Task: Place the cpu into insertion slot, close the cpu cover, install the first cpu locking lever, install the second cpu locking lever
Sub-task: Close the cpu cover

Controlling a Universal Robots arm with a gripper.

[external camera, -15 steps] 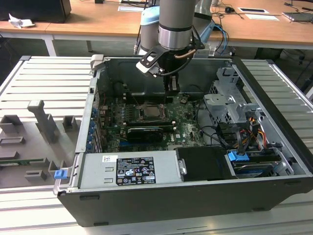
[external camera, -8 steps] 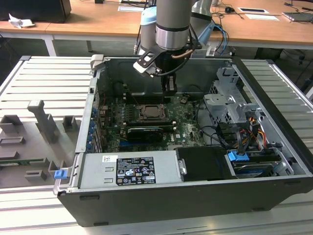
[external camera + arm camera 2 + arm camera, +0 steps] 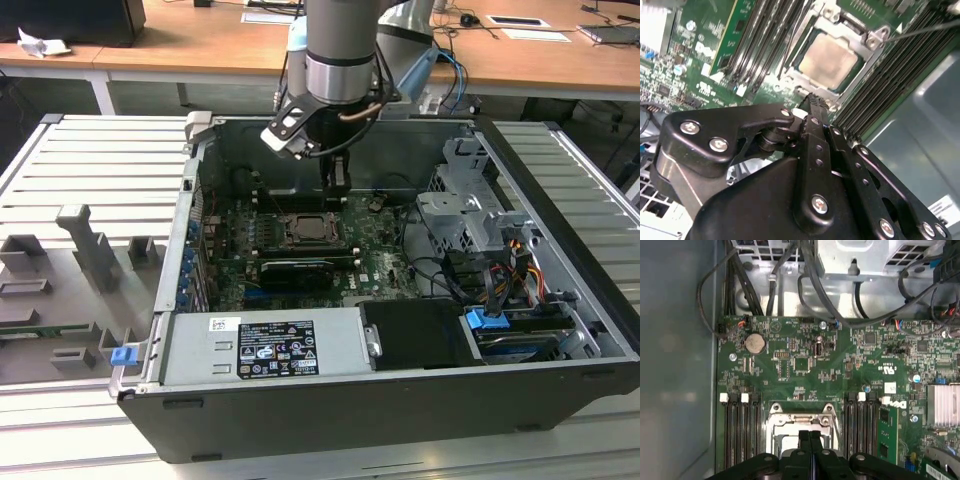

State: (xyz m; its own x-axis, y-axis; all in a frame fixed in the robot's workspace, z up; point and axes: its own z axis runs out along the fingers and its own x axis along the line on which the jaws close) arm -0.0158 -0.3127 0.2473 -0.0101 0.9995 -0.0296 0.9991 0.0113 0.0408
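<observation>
Gripper (image 3: pixel 814 101): slim black metal fingers pressed together, holding nothing, tips near the rim of the insertion slot (image 3: pixel 801 419).
Cpu (image 3: pixel 830 59): flat square, dull beige metal face upward, seated inside that silver-framed slot.

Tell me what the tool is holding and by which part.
Nothing. The tool is shut, its fingers together with nothing between them, poised by the insertion slot, where the cpu lies.

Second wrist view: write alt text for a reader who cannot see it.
The black gripper, fingers shut, looms in the foreground, its tip close to the cpu. The cpu's beige face is framed by the silvery cover; black memory slots run along both sides on the green board.
</observation>
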